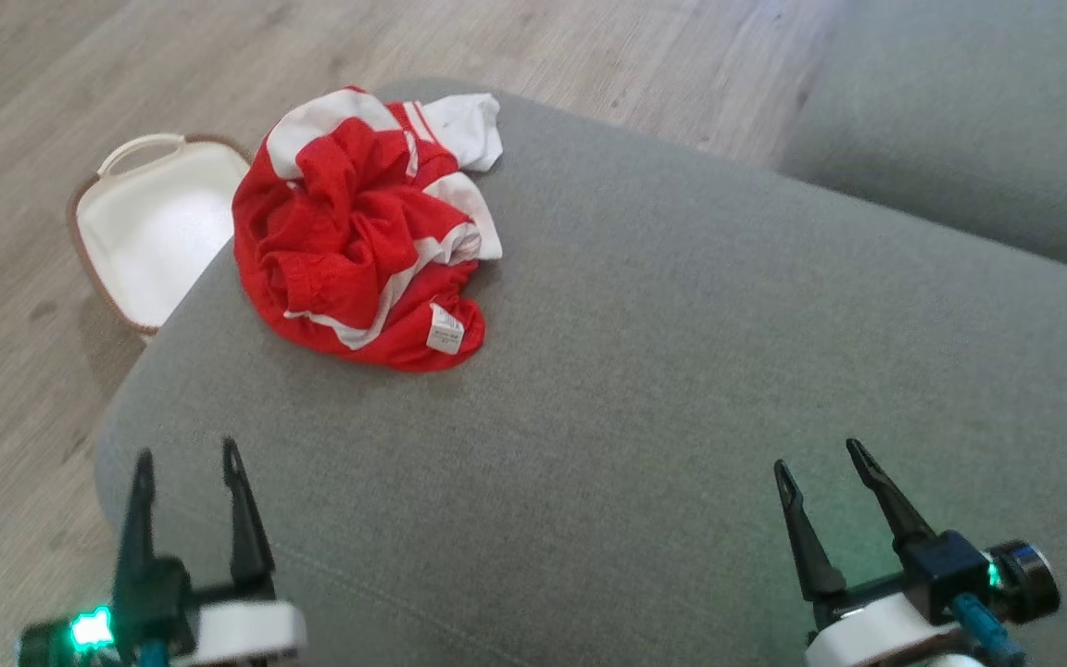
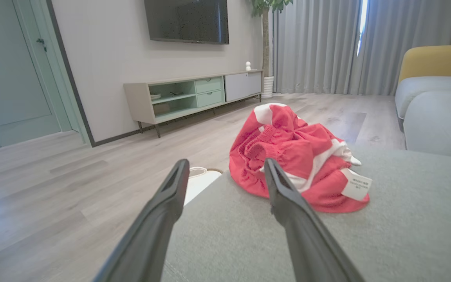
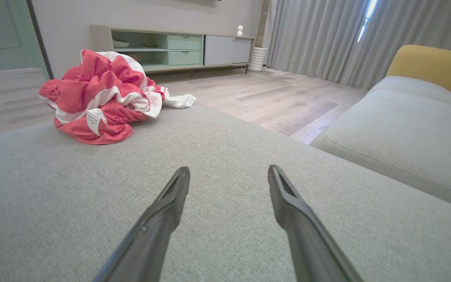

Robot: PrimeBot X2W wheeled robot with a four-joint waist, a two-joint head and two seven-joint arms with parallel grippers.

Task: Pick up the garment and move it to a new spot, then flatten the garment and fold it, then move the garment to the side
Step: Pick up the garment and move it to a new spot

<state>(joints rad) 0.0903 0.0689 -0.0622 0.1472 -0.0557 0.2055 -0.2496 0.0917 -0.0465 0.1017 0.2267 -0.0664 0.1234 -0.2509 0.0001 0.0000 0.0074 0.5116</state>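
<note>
Our left gripper (image 1: 186,449): we see two long black tapered fingers (image 1: 239,519), black mount, white housing (image 1: 246,630), bright green light (image 1: 92,630), teal cable (image 1: 152,653) | our right gripper (image 1: 816,454): matching fingers, white housing, teal cable, small green glow, black round knob (image 1: 1026,570) with silver ring | close up: we see dark-grey slotted fingertips (image 2: 178,176)

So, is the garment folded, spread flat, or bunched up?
Bunched up: the red and white garment lies in a crumpled heap on the grey cushion, care tag exposed.
</note>
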